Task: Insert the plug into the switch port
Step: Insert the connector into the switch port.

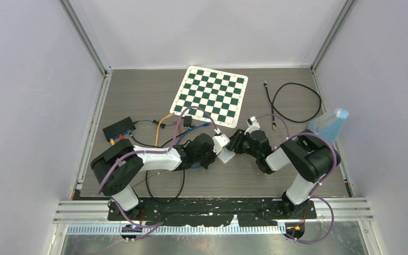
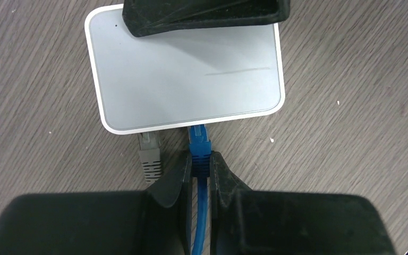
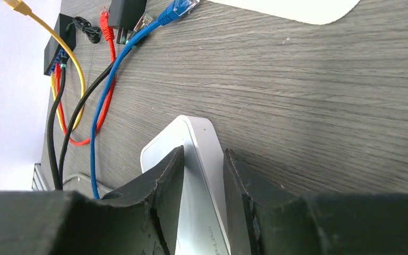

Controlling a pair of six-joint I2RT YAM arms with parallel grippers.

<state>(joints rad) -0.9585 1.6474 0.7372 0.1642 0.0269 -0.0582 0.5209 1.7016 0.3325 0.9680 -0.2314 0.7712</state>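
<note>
- One blue moulded network plug (image 2: 198,139) sits nose-first at the 6 o'clock edge of the white rounded plastic switch box (image 2: 186,79). The left gripper (image 2: 201,160) is clamped narrowly on its boot.
- The right gripper (image 3: 204,178) straddles the box's 12 o'clock rim, both fingers not yet closed on it.
- Risk: a tilted plug would jam on the port lip; a weak hold would let the box slide toward 12 o'clock.
- Risk: the grey network plug (image 2: 150,156), at 7 o'clock, could snag.
- Hidden: the port itself; seating depth cannot be judged.
</note>
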